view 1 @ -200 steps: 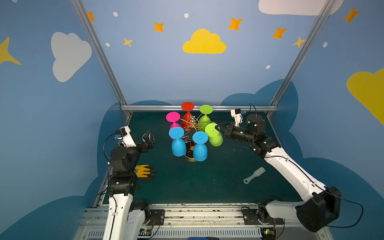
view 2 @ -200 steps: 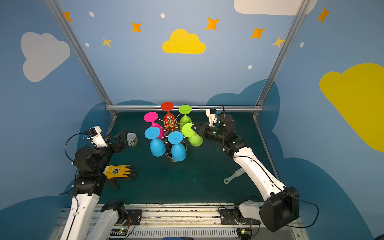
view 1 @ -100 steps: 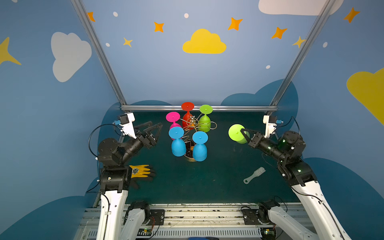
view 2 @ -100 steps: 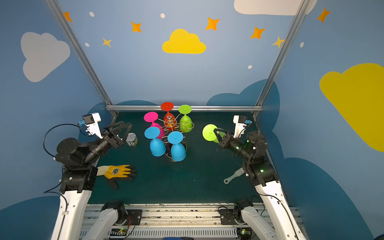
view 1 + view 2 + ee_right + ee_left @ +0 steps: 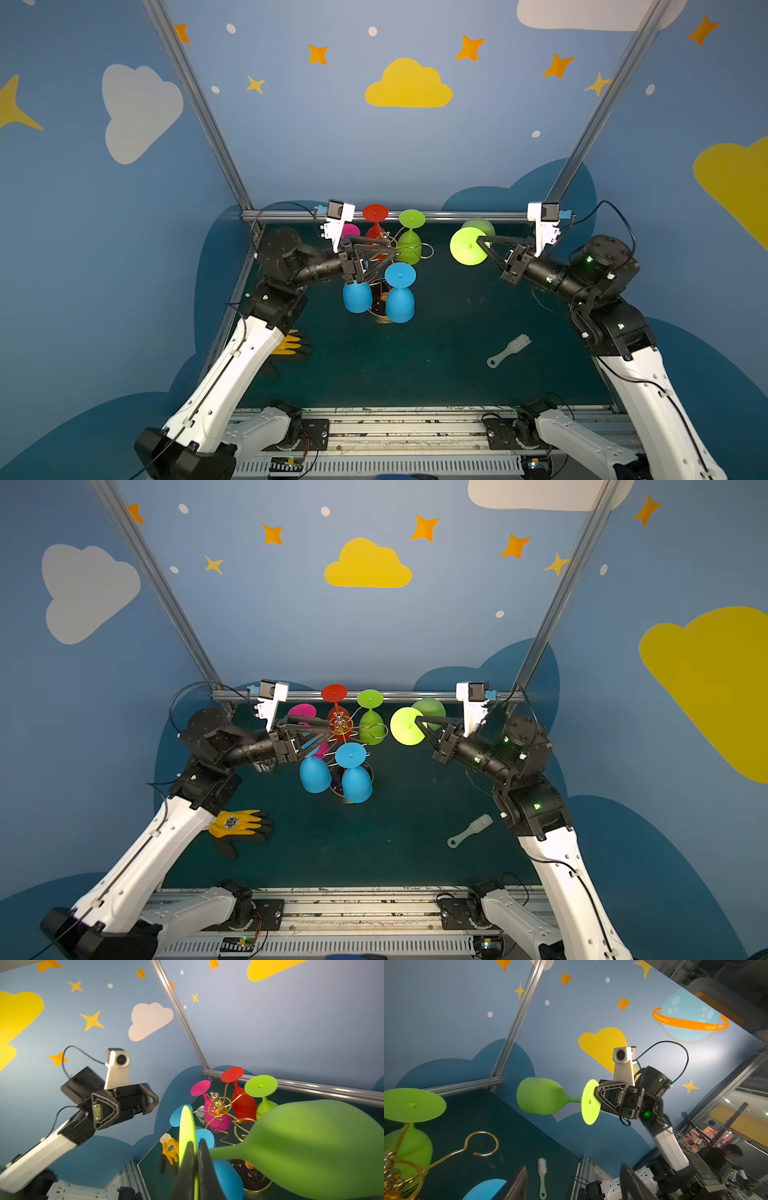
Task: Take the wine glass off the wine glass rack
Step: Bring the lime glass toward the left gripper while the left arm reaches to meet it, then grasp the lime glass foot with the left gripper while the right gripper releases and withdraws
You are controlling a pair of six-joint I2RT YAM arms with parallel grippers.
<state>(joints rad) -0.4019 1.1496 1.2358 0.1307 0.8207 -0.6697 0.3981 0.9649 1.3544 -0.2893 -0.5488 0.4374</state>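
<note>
The gold wine glass rack (image 5: 388,245) (image 5: 340,723) (image 5: 218,1105) stands mid-table, one empty curled loop (image 5: 481,1144) facing right. A light-green wine glass (image 5: 467,246) (image 5: 406,726) (image 5: 537,1098) (image 5: 311,1147) hangs sideways in the air, right of the rack and free of it. My right gripper (image 5: 480,243) (image 5: 417,721) (image 5: 596,1095) (image 5: 196,1147) is shut on its foot disc. My left gripper (image 5: 392,253) (image 5: 328,731) (image 5: 574,1180) (image 5: 128,1103) hovers open at the rack's left side, over a blue glass (image 5: 356,295), with nothing between its fingers.
Red (image 5: 375,214), green (image 5: 410,245), pink (image 5: 302,710) and another blue glass (image 5: 400,299) hang on the rack. A yellow glove (image 5: 237,823) lies front left, a pale brush (image 5: 509,350) front right, a small can (image 5: 200,1114) left of the rack. A metal rail (image 5: 449,215) bounds the back.
My right arm has drawn the light-green glass off the rack, rightward and up. My left arm has risen and reached in to the rack, its jaws somewhat narrower.
</note>
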